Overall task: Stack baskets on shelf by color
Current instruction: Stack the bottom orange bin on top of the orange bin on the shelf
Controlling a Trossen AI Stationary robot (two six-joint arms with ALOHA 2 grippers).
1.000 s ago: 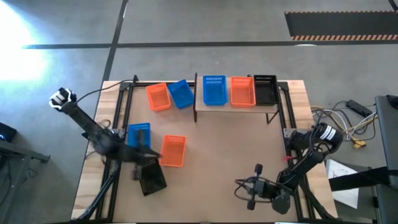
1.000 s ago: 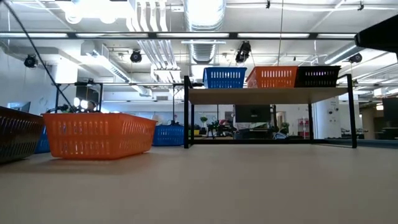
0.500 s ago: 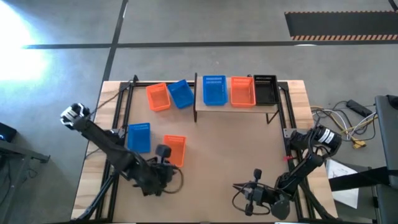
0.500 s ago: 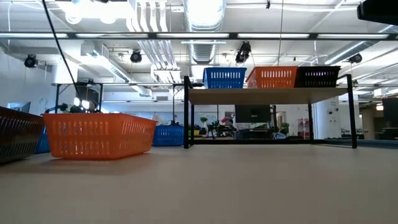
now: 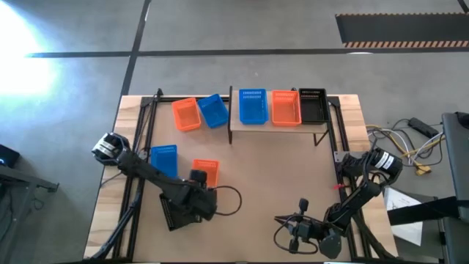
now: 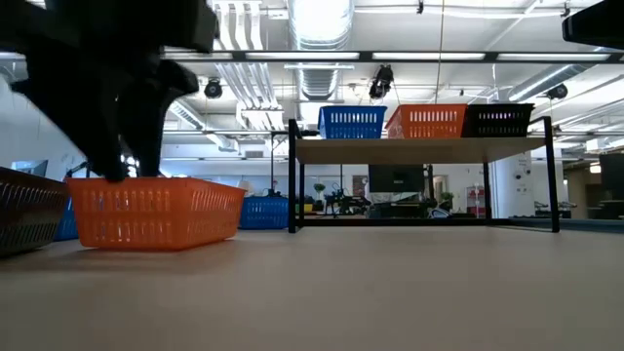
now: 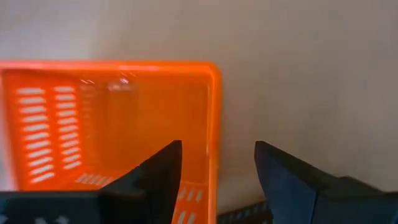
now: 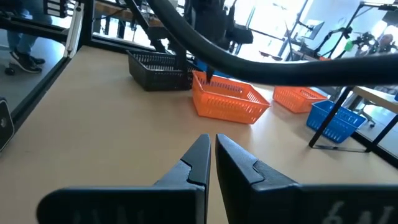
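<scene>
Orange basket (image 7: pixel 112 124) sits on the table's left half, near the front, with a black basket (image 5: pixel 174 213) just beside it. Left gripper (image 7: pixel 217 168) hangs right over its near corner, fingers spread either side of the rim (not gripping). Three baskets line the shelf (image 5: pixel 282 128). Right gripper (image 8: pixel 212 158) waits front right, fingers pressed together.
</scene>
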